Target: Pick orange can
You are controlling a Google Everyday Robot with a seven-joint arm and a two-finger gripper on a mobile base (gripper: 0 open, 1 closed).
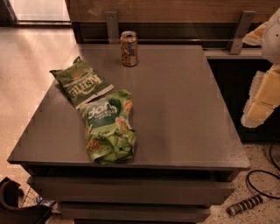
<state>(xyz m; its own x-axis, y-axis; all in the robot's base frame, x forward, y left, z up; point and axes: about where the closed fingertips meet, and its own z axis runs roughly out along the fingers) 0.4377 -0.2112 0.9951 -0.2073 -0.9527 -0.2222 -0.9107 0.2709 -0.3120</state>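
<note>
- The small, cylindrical, orange-brown drink can (128, 48) with pale label patches and a silver top rim stands upright on the flat grey tabletop (183, 109), close to its far edge.
- A dark green snack bag (80, 86) of crinkled foil lies flat to the left of the can and nearer the camera. A bright green chip bag (109, 127) lies further forward of the can, its upper end touching the dark one.
- Both bags are well apart from the can, so nothing leans on it or crowds its sides.
- The pale cream-yellow pincer (261, 100), or what appears to be it at the frame's edge, hangs far to the right of the can, out past the tabletop's side. Whether it is set wide or narrow cannot be told from this view.
- It carries no can, since the can rests on the tabletop; the pick looks not yet begun.
- The surface to the right of the can is bare, which probably suits a sideways reach that avoids the bags.
- Standing upright, the can offers its round wall for a side grip.
- Just behind the can a wooden panel (175, 11) rises, with a metal bracket (112, 24) to the can's left, so overshooting has little room.
- A light can may tip if nudged off-centre.
</note>
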